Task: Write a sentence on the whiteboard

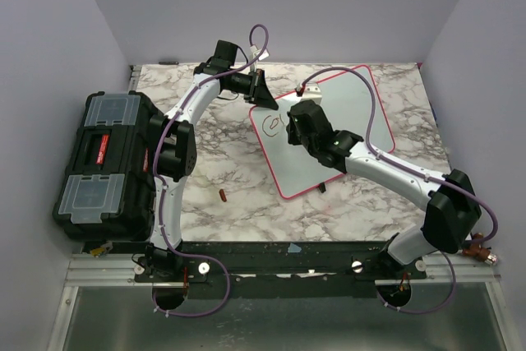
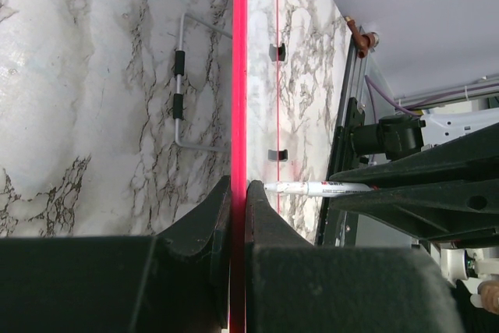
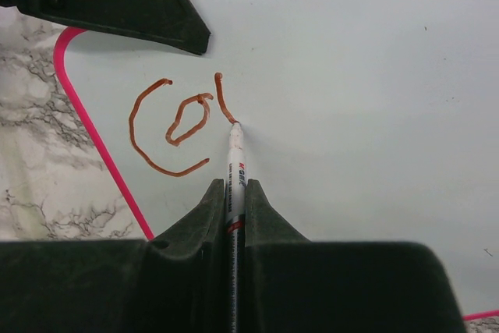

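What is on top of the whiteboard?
Reddish-brown lettering on the whiteboard, roughly "Co" plus a started stroke; the marker tip touches that stroke, held by the right gripper. The left gripper pinches the rim. The board under the right gripper is hidden.

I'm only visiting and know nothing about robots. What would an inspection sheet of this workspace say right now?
Surface: marbled table, no spills seen.
Job's things: pink-rimmed whiteboard set askew on the table; brown-red lettering reads about "Co" plus one further stroke; marker tip touches the board.
Clutter: black toolbox at the left edge; small red-brown piece on the table, too small to identify.
Grippers: left gripper shut on the whiteboard's rim; right gripper shut on the marker.
Cables: purple cables run along both arms; one loops above the board.
Surroundings: plain lavender walls.
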`<move>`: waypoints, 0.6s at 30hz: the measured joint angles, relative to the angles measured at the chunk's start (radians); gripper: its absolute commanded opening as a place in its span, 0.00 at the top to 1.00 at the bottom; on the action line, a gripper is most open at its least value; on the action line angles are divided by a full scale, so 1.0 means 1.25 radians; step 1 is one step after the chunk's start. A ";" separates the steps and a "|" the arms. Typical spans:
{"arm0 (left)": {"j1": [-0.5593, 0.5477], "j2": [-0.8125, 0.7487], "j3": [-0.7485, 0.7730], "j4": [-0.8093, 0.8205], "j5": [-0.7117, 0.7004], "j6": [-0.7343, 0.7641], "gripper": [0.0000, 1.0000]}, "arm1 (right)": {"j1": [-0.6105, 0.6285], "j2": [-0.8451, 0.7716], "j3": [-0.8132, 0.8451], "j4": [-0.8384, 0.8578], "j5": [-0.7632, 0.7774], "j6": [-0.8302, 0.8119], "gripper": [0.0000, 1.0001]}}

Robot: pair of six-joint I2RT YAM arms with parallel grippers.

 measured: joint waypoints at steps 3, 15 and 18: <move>0.000 0.000 0.000 0.000 0.000 0.000 1.00 | 0.000 -0.003 0.000 -0.013 0.009 0.001 0.99; 0.000 0.000 0.000 0.000 0.000 0.000 1.00 | 0.000 0.014 0.030 -0.032 0.060 -0.022 0.99; 0.000 0.000 0.000 0.000 0.000 0.000 1.00 | 0.000 0.025 0.042 -0.032 0.070 -0.029 0.99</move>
